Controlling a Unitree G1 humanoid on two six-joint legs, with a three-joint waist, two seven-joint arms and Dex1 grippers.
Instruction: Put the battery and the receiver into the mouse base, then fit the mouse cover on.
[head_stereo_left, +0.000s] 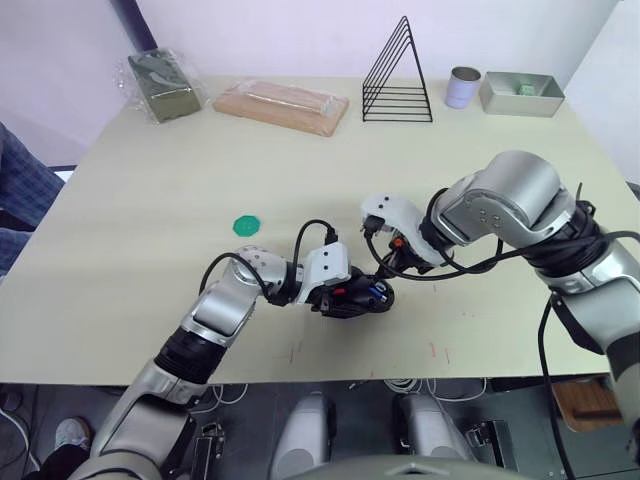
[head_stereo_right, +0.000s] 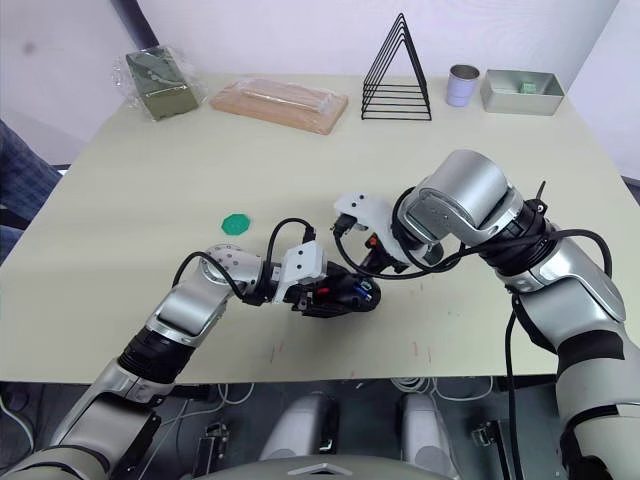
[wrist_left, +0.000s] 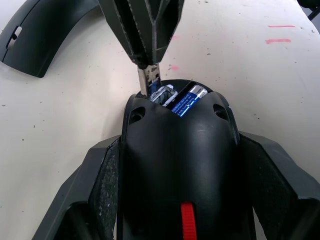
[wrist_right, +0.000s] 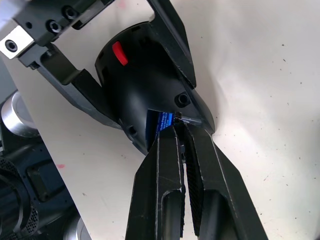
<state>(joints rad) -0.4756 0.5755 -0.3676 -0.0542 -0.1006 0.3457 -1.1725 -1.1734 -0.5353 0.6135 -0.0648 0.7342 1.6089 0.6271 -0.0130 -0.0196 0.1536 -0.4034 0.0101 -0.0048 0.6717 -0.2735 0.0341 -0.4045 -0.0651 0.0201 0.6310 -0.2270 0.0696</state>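
- Table (head_stereo_left: 150, 190): pale beige top, scuffed, with short red marks near its front edge; white wall behind, grey floor and cables below the front edge.
- Far edge, from my left: a wrapped dark green block (head_stereo_left: 163, 84), a wrapped wooden board (head_stereo_left: 281, 104), a black wire rack (head_stereo_left: 398, 76), a small grey can (head_stereo_left: 462, 87), a metal tray (head_stereo_left: 520, 95).
- Green disc (head_stereo_left: 246, 225): flat on the table, alone, left of centre.
- My left gripper (head_stereo_left: 352, 298): closed on the mouse base (wrist_left: 177, 165), one finger on either flank, low over the table's front middle.
- Battery (wrist_left: 187, 101): blue, lying in the base's open compartment.
- My right gripper (wrist_right: 181, 127): fingers nearly together, pinching the receiver (wrist_left: 149, 80), whose metal end sits at the compartment's edge just beside the battery.
- Mouse cover (wrist_left: 47, 35): lying on the table, apart from the base.
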